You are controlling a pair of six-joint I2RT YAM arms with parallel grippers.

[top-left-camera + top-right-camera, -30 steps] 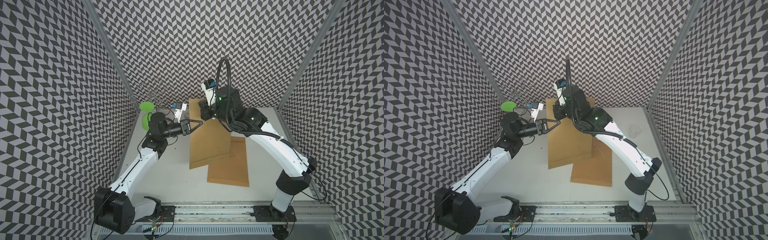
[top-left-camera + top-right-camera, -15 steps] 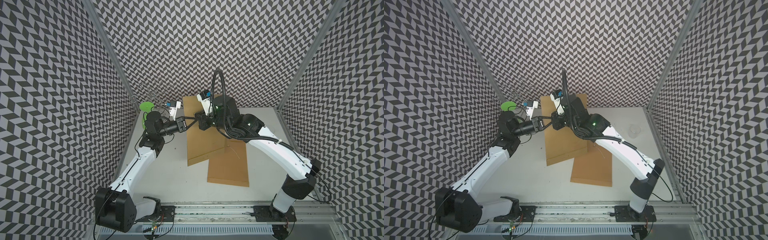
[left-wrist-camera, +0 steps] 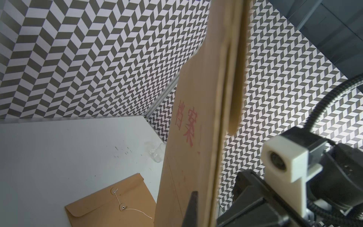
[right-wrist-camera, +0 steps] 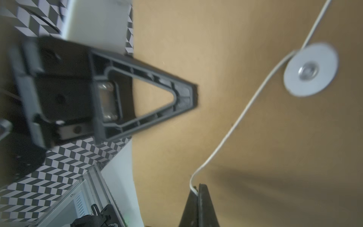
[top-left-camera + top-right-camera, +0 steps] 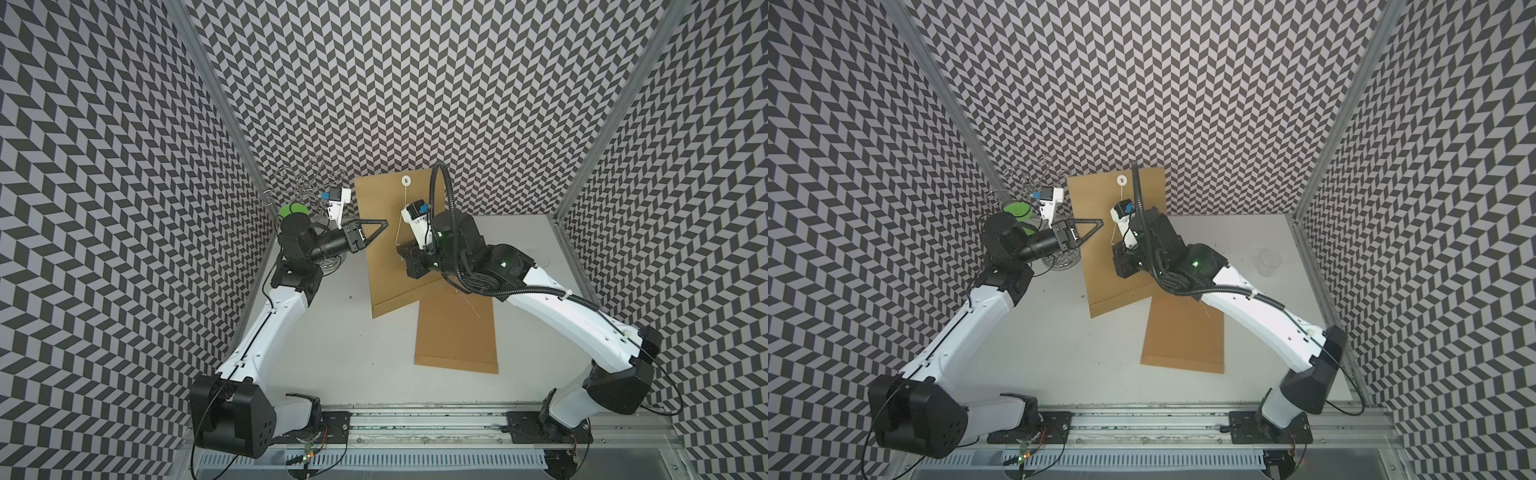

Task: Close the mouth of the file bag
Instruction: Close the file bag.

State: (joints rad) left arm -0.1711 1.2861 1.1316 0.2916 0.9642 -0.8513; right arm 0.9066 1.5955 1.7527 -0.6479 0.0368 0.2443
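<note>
**File bag held up, string pinched**

You have the file bag (image 5: 386, 270) raised at the far middle of the desk (image 5: 332, 357). It is tilted, with its top end toward the far wall. Your left gripper (image 5: 382, 223) is pressed together on the left edge of the bag. Your right gripper (image 4: 198, 191) is pressed together too. It pinches the white string (image 4: 235, 125), which runs up to the round disc (image 4: 310, 68) on the bag. A second file bag (image 5: 457, 332) lies flat on the desk, nearer and more to the right. In both top views the raised bag covers its far end.
</note>
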